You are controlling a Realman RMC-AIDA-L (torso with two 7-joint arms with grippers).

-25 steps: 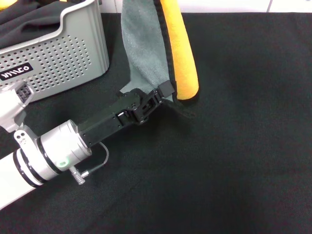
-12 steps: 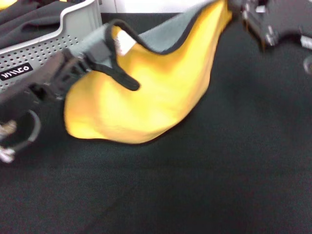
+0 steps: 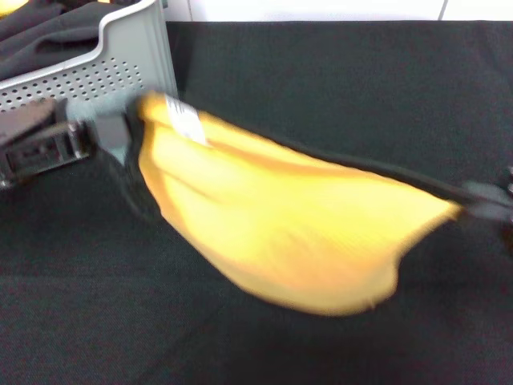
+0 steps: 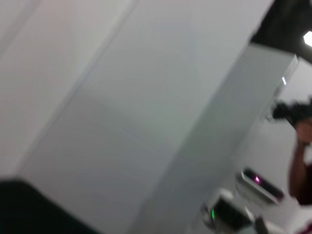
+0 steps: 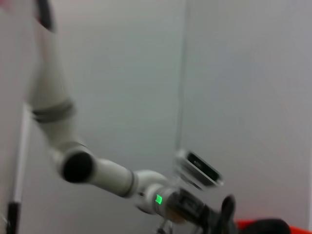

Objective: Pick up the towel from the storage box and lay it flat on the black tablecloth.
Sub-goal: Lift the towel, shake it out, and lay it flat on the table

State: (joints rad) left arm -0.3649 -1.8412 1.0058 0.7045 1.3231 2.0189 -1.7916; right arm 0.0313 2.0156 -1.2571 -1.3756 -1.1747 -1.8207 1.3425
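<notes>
Dark cloth sat in the box (image 3: 120, 60); towel (image 3: 280, 228) stretched between left hand (image 3: 104, 132) and blurry right hand (image 3: 489, 200), both pinching corners.

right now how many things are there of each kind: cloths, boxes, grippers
cloths: 3, the yellow-orange plush towel, the large black tablecloth, a dark cloth in the box
boxes: 1, the light grey perforated storage box
grippers: 2, left gripper, right gripper
total: 6
</notes>
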